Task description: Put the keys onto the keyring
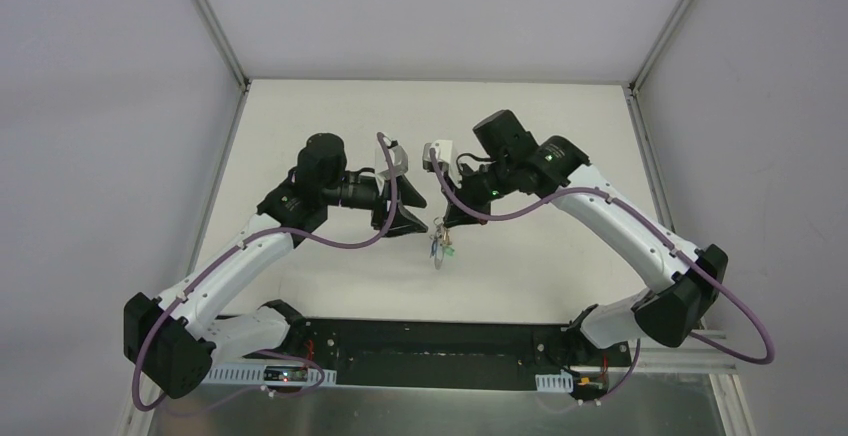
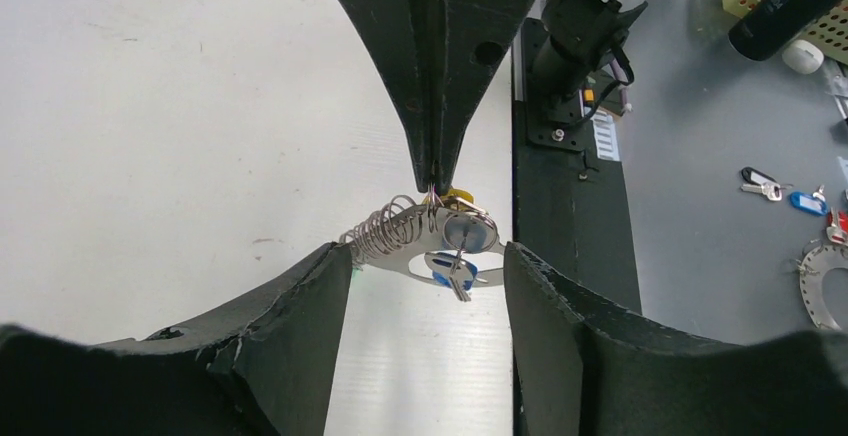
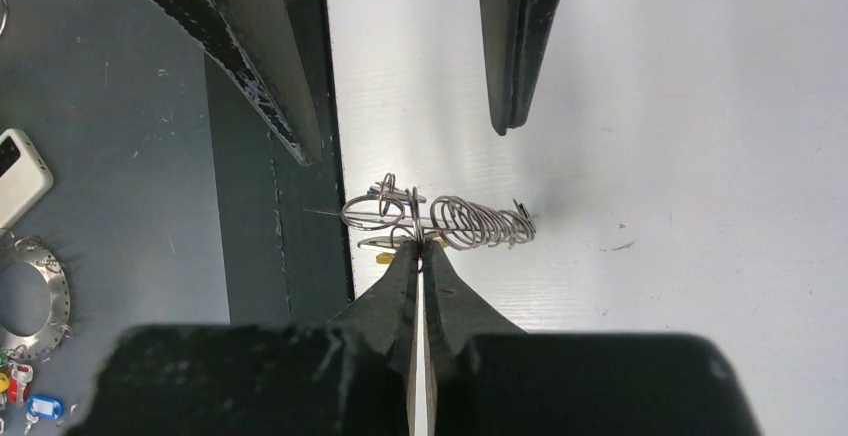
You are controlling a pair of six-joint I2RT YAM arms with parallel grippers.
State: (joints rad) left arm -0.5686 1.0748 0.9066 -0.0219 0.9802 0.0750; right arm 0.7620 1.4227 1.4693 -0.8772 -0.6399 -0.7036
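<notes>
The whole bundle hangs from one narrow pinch. The right gripper (image 2: 436,181) is clamped, tips together, on thin wire at the top of the keyring (image 2: 462,241), which hangs in the air above the desk (image 2: 150,106). The left gripper (image 3: 405,141) stands with its fingers apart on either side of the keyring, and I see no contact with it, so it carries nothing.

The wire is round, hard and smooth, while the right fingertips taper to a fine point. I judge that a small twist or jolt could let the wire slide out and drop the lot onto the desk. The hanging load can also swing and turn, so a re-grip by the left gripper could close on the wrong part.

The keyring is a flat, pale silver metal oval with a round hole. Beside it sits a loose coil of wire rings (image 2: 390,228), springy-looking and likely to snag or tangle. The keys are tiny and silver, with glossy plastic heads: a blue one (image 2: 445,274) dangles below and a yellow one (image 2: 462,196) sits near the pinch. The gripper fingers are matt black and scuffed at the edges.
</notes>
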